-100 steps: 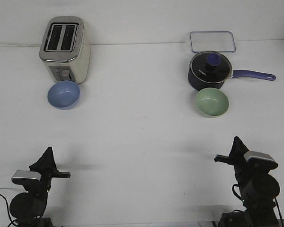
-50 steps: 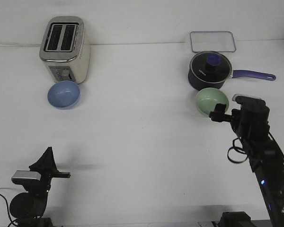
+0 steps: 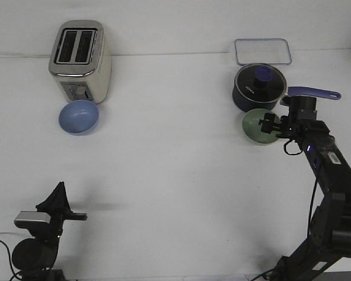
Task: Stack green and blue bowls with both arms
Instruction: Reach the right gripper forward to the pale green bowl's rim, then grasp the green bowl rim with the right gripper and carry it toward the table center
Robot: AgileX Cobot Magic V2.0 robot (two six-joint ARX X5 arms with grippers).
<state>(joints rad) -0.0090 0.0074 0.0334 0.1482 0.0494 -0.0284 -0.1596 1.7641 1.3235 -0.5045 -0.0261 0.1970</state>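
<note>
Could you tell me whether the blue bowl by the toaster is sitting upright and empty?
Yes: the blue bowl sits upright, its opening facing up, and its inside shows nothing but plain blue. It rests just in front of the toaster.

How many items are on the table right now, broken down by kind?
Bowls: 2, a light periwinkle blue round bowl and a pale sage green round bowl
Toasters: 1, a cream and silver two-slot toaster
Saucepans: 1, a dark navy lidded saucepan with a purple handle
Trays: 1, a clear rectangular tray with a blue rim
Total: 5
</note>
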